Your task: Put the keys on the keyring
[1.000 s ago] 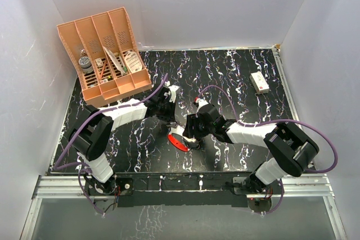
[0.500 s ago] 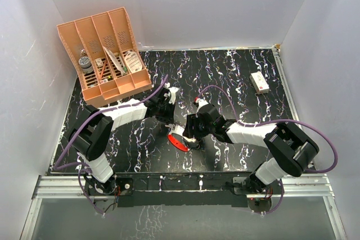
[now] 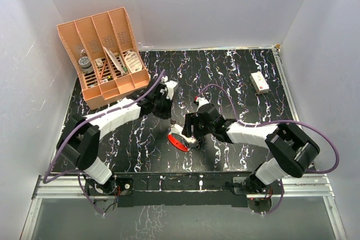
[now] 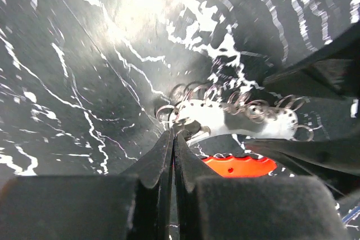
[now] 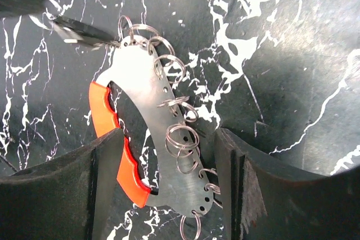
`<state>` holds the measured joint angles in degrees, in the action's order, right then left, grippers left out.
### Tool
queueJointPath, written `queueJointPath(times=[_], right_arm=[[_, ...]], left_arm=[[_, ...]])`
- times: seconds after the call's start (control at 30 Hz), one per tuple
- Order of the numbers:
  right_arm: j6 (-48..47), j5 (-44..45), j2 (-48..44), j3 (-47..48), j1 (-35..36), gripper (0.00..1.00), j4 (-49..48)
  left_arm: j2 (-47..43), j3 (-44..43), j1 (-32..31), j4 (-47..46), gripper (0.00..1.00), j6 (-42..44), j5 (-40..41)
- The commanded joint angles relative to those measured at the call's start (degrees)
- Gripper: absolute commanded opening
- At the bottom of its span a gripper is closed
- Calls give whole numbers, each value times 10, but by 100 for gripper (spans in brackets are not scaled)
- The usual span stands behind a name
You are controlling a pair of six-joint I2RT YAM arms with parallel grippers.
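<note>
Black desk (image 3: 236,82) veined with white is filling the floor of a booth, with plain white walls (image 3: 225,9) standing on three sides. At the far left corner an orange organizer (image 3: 112,88) is sitting with small items in its slots, and far to the right a small white box (image 3: 259,82) is lying near the wall.

The left arm (image 3: 121,113) is stretching from its base diagonally toward the middle, wrist tipped down. The right arm (image 3: 247,132) is folding at the elbow by the right edge and reaching back left, so both wrists are meeting near the centre.

The left end effector (image 4: 172,132) is pressing its fingers fully together and pinching a thin dark key (image 5: 84,33) with a pale streak. The key's tip is touching the end ring of the keyring (image 5: 146,111).

The keyring is lying flat on the desk just right of those fingertips: a curved metal plate with a red grip (image 5: 104,111) on one side and wire rings (image 5: 180,139) strung along the other.

The right end effector (image 5: 169,139) is standing wide open over it, one finger on each side. The red grip is lying just beside one finger, and the rings are sitting slightly apart from the other. It is gripping nothing.
</note>
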<state>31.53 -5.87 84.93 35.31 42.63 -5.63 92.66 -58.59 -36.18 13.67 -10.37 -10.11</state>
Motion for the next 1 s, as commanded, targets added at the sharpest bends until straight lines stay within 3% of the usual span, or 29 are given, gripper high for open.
queueJointPath(times=[0.0, 0.37, 0.73, 0.97], right_arm=[[-27, 46, -25, 52, -1, 64, -1], [-76, 41, -95, 80, -29, 65, -20], [-81, -97, -134, 56, -63, 60, -87], [-67, -144, -130, 43, -63, 51, -126]], left_arm=[[-65, -67, 1, 60, 0, 38, 17], [-116, -69, 1, 44, 0, 70, -49], [-167, 2, 0, -57, 0, 103, -112], [-178, 22, -1, -86, 0, 109, -136]])
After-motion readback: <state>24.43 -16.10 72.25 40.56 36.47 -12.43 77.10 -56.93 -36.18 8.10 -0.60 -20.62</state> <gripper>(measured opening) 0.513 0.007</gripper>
